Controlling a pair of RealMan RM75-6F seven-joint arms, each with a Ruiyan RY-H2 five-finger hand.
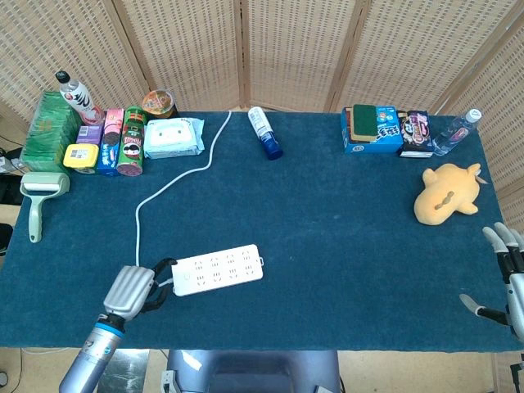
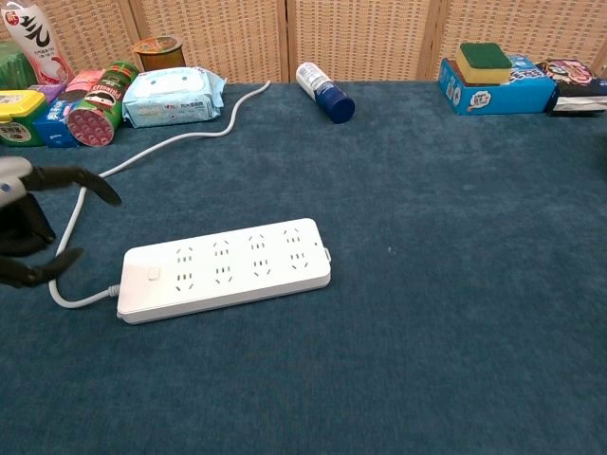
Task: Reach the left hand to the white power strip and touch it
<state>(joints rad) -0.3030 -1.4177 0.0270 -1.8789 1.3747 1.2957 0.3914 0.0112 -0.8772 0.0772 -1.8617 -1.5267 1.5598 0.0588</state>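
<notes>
Dark blue felt covers the table (image 1: 344,246), backed by woven rattan screens. Lower left of centre lies the flat white plastic power strip (image 2: 225,268), its white cord (image 1: 168,187) curling toward the upper left. Just left of it hangs the left hand (image 2: 33,223), fingers spread, not touching. At lower right, the right hand (image 1: 509,274) rests with fingers spread.

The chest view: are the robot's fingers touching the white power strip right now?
No, the left hand hangs off to the side, with bare blue cloth between its fingers and the white power strip.
</notes>
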